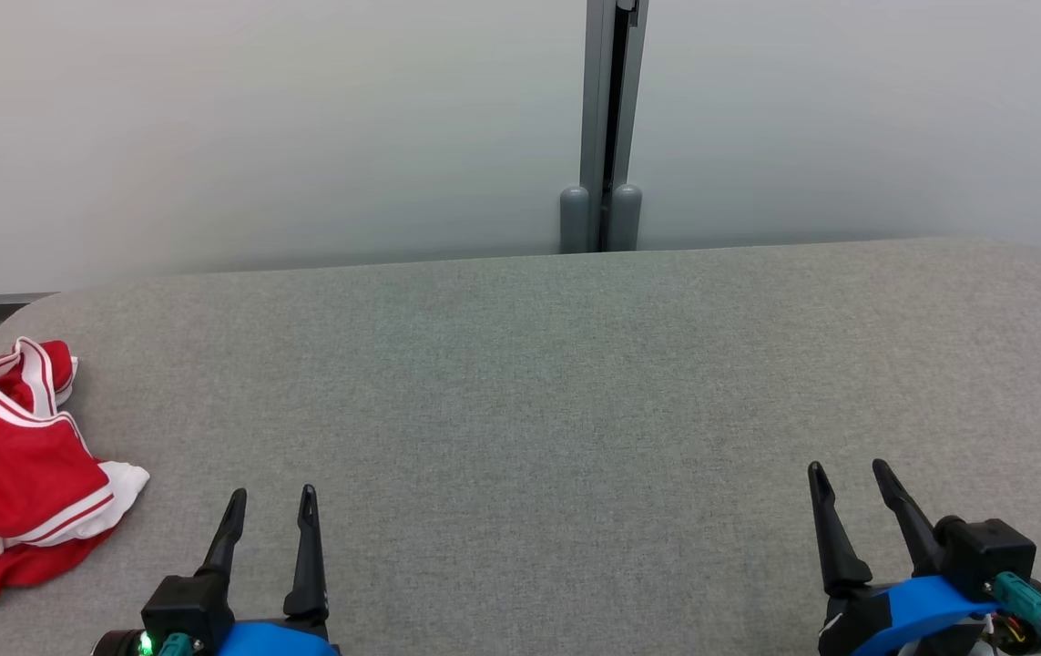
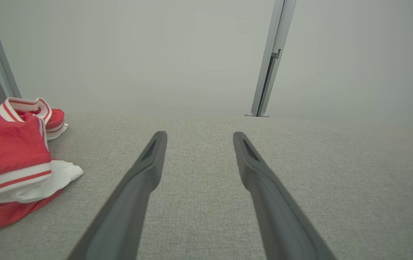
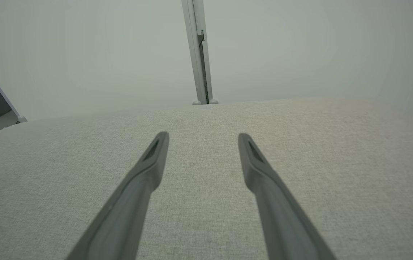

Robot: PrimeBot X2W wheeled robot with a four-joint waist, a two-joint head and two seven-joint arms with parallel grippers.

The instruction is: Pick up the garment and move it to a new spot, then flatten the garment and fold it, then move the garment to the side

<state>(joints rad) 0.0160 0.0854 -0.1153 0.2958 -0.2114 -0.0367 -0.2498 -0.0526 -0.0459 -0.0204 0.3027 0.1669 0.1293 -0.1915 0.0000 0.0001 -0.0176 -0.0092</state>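
Head view looks down on a wide table (image 1: 520, 383) covered in grey woven fabric, with rounded far corners. A red garment (image 1: 15, 465) lies crumpled in a heap at the table's left end, close to the far corner and partly cut off by the side of the picture. It has white bands with thin red stripes along its hems, and a white piece of cloth pokes out on the side facing the middle of the table.

The left gripper (image 1: 272, 492) hovers at the lower left, near the garment but apart from it, its two dark fingers pointing towards the far edge. The fingers are spread and released, and grey table fabric shows in the gap between them. The right gripper (image 1: 848, 466) sits at the lower right, well apart from the garment, leaning a little to the left. Its fingers are likewise parted and released, with bare table between them.

From the left wrist, the garment lies to the left of the fingers, its striped collar or cuff folded up at the far side of the heap. From the right wrist, a small red and white corner of it shows at the far left edge.

Behind the table stands a pale wall (image 1: 256, 118), split by an upright grey metal post (image 1: 607, 109).
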